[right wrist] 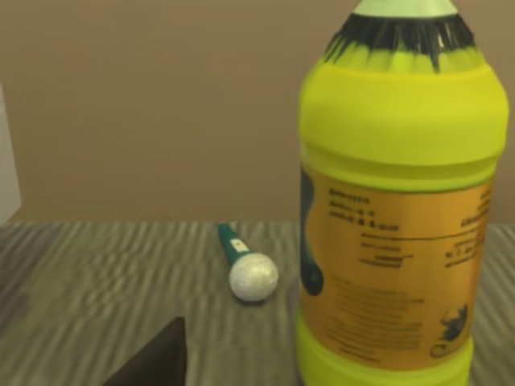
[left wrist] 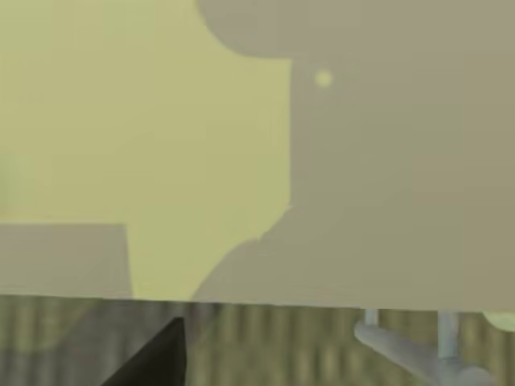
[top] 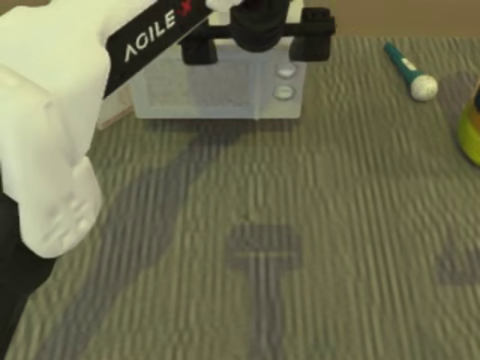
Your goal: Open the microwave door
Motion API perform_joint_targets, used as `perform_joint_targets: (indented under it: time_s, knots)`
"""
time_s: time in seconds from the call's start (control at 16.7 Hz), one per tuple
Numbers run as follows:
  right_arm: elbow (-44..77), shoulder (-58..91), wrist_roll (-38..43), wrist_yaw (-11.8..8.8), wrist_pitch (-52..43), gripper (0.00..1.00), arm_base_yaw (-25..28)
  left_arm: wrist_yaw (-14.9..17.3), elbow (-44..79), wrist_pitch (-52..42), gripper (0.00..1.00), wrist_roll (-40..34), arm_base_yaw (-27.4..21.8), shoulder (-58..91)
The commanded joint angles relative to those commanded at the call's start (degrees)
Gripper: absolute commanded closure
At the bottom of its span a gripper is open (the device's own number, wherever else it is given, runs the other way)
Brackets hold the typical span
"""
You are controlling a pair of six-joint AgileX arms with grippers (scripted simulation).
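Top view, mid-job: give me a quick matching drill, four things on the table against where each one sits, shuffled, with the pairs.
Things:
1. microwave
2. left gripper
3. microphone
4. yellow bottle

Places:
A. cut off by the table's right edge
B. far side, left of centre, door facing the camera
C. lying flat, far right area
D. above the microwave's top front edge

Pairs: 1-B, 2-D, 3-C, 4-A

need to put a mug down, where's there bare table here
The widest free patch is the table in front of the microwave, towards the near edge. A smaller bare strip lies between the microwave and the microphone. The far left is crowded by the left gripper; the yellow bottle stands at the right edge.
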Motion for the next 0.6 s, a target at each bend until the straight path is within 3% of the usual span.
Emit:
perform_joint_targets:
  time_s: [0.42, 0.6]
  knots:
    - [0.00, 0.00, 0.00, 0.00, 0.00, 0.00, 0.00, 0.44, -2.14, 4.12, 0.00, 0.93, 0.97, 2.03]
    - [0.00, 0.00, 0.00, 0.00, 0.00, 0.00, 0.00, 0.44, -2.14, 4.12, 0.23, 0.93, 0.97, 2.03]
